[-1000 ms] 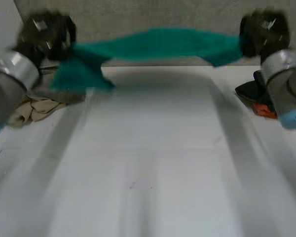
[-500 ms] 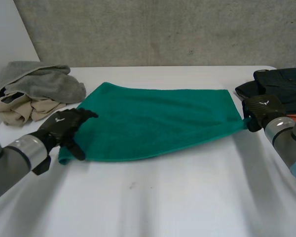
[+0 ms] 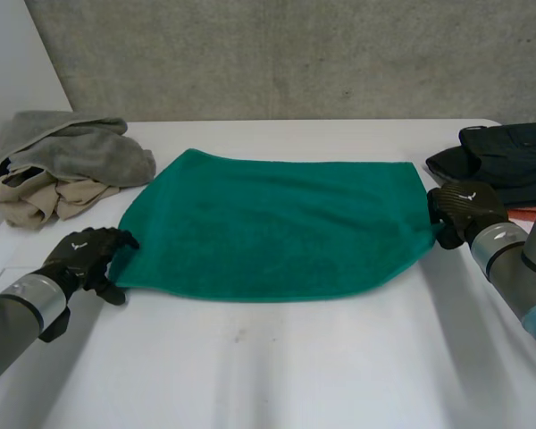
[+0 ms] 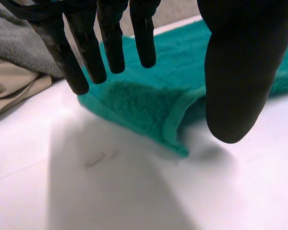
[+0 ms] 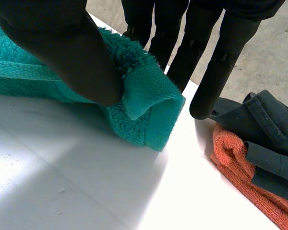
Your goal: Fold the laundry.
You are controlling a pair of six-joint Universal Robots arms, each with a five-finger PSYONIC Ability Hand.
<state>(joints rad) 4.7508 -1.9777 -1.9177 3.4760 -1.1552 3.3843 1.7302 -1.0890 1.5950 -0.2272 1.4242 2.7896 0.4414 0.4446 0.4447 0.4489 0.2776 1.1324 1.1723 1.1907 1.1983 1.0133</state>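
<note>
Green towel (image 3: pixel 272 228) lies spread flat on the white table (image 3: pixel 277 366), one layer, long edges running left to right.

Left hand (image 3: pixel 87 255): at the towel's near-left corner. Wrist view: fingers (image 4: pixel 86 52) straight and spread, thumb (image 4: pixel 237 76) well apart from them. The corner lies on the table below the gap and nothing is clamped, so the hand is relaxed, not gripping.

Right hand (image 3: pixel 460 206): at the towel's near-right corner. Wrist view: thumb (image 5: pixel 62 48) presses the corner against the straight fingers (image 5: pixel 182 43). The terry is bunched and lifted off the table there, so it's pinching the towel.

Other stuff:
- Grey and beige cloth pile (image 3: pixel 67 165) sits just beyond the towel's far-left corner, apart from it.
- Dark garments (image 3: pixel 505 156) lie off the towel's right edge, behind the right hand.
- Orange cloth (image 5: pixel 245 177) sits under the dark garments, near the pinched corner but not touching it.
</note>
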